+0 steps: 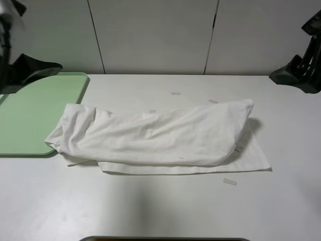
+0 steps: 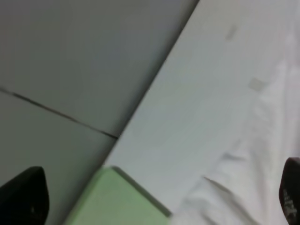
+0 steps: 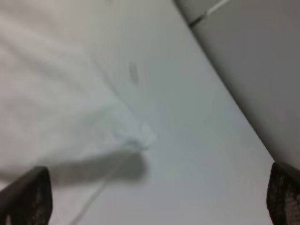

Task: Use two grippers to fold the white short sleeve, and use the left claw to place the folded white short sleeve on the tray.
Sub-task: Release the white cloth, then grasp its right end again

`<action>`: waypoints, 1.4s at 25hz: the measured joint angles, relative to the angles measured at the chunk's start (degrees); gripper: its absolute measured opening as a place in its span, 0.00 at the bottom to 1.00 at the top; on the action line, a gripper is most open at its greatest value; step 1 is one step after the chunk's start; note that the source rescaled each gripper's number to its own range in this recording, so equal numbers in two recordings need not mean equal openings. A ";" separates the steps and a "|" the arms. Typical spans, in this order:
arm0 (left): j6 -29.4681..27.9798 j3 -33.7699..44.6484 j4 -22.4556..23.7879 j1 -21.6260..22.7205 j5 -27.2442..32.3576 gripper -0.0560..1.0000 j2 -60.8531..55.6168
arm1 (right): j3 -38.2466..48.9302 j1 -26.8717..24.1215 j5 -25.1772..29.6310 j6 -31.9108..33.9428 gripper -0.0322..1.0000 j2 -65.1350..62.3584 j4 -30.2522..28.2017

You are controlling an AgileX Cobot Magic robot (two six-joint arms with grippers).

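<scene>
**Once-folded shirt lies free at the tray's edge**

The white short sleeve [image 1: 160, 138] is spread lengthwise beside the tray [image 1: 30, 115], doubled over once, with one end overlapping the tray's near corner. The left claw [image 2: 157, 199] is held over the tray's far edge and the right gripper [image 3: 156, 197] well away from the tray. Both are spread wide and nothing is gripped, likely ahead of another fold.

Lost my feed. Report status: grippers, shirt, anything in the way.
Left gripper open, empty. Right gripper open, empty. Shirt folded lengthwise on table, one end overlapping tray corner. Only tape strips nearby.
</scene>
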 joint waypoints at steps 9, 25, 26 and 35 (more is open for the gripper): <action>-11.66 0.00 0.00 -0.10 8.64 1.00 -10.73 | 0.00 0.00 -0.81 1.33 1.00 -9.41 7.30; -30.83 7.41 -4.19 -0.10 27.38 1.00 -43.04 | 0.00 0.00 3.44 1.47 1.00 -12.17 11.22; -30.97 8.12 -4.19 -0.10 28.09 1.00 -44.44 | 0.00 0.00 3.44 1.53 1.00 -12.17 11.48; -34.32 13.57 -4.25 -0.14 42.05 1.00 -54.04 | 0.00 0.00 3.44 1.53 1.00 -12.17 12.07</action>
